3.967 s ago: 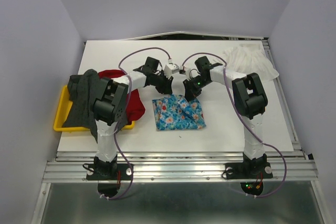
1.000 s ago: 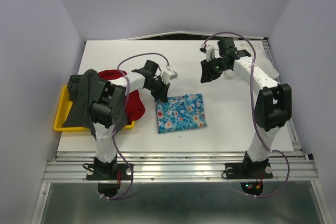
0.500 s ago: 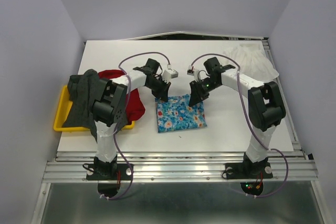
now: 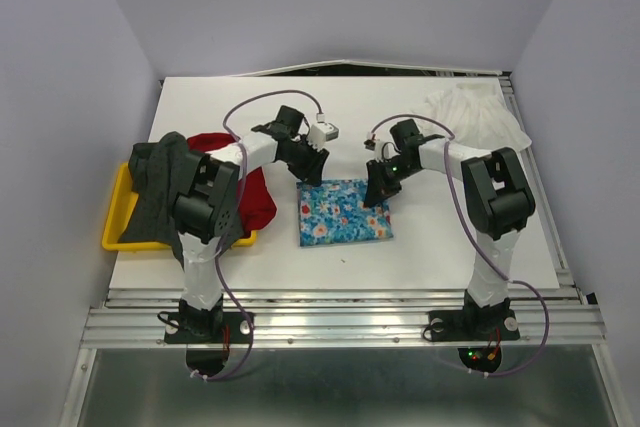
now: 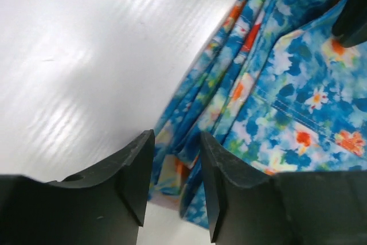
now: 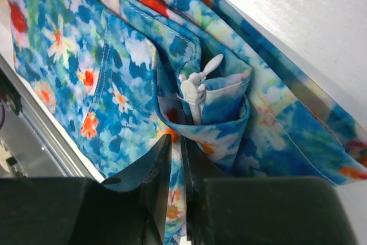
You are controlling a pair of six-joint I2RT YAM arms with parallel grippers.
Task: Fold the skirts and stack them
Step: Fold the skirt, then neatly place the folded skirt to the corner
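The blue flower-print skirt (image 4: 345, 212) lies folded into a rectangle in the middle of the table (image 4: 240, 97). My left gripper (image 4: 306, 163) hovers over its far-left corner; in the left wrist view the gripper (image 5: 175, 179) is open, and the skirt's rumpled edge (image 5: 275, 84) lies under the gap, not held. My right gripper (image 4: 375, 188) is down on the far-right corner. The right wrist view shows this gripper (image 6: 179, 150) closed to a thin slit with flower-print cloth (image 6: 86, 55) in it, just below a curled fold with a white zip pull (image 6: 195, 87).
The plain red skirt (image 4: 262, 202) and the dark grey skirt (image 4: 160, 192) are heaped over the yellow tray (image 4: 118, 219) at the left edge. The thin white skirt (image 4: 480, 117) lies crumpled at the far right. Grey walls close in both sides.
The left jaws have opened and let go of the skirt's far-left corner. The right arm swung back from the far right down onto the far-right corner, its jaws closing.
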